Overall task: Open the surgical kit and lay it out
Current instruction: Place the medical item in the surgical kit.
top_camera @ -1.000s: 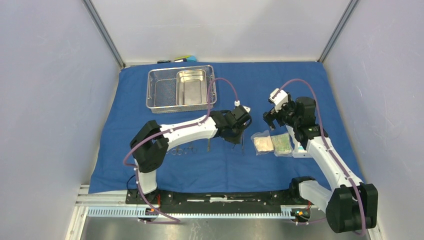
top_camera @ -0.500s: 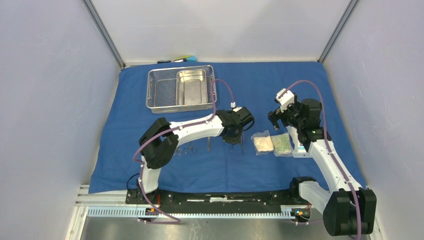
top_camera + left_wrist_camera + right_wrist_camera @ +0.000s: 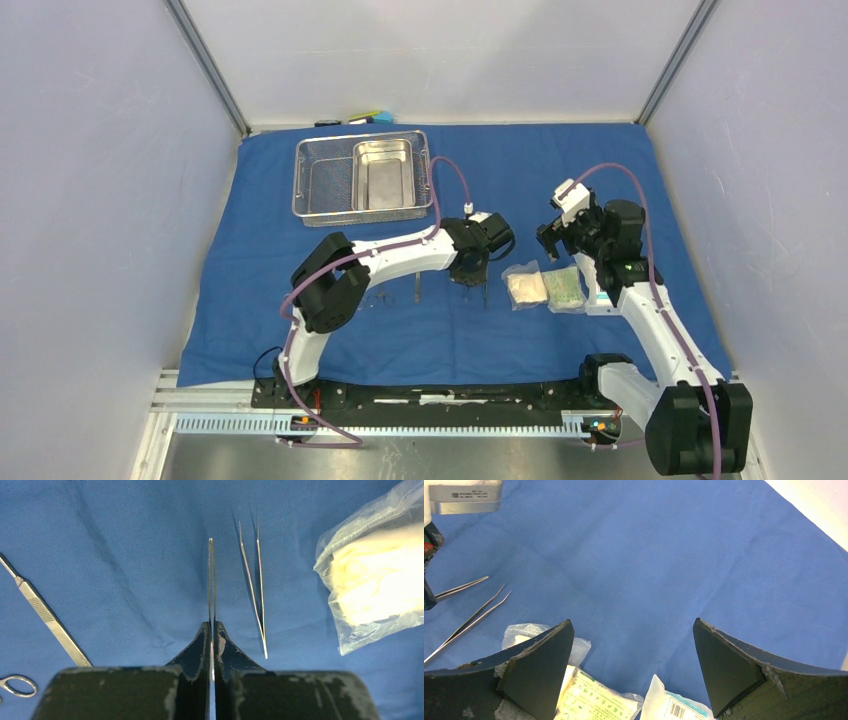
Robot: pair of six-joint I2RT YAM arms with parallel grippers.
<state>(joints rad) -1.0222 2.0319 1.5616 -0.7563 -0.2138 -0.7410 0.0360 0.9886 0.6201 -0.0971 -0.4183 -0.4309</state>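
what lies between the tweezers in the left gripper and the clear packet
A second pair of tweezers lies loose on the blue cloth between them, seen in the left wrist view.

Cloth wrap (image 3: 520,170) spread over tabletop, rest on it. Wire-mesh tray (image 3: 300,180) far left; steel pan (image 3: 385,175) in tray's right half. Block toy (image 3: 370,118) behind tray, at cloth's far edge. Three packets (image 3: 564,288) in row, right of centre, near side. Tweezers (image 3: 255,590) just left of packets; second tweezers (image 3: 211,580) alongside, left again. Scalpel handle (image 3: 47,620) further left; scissors (image 3: 15,685) left of that.
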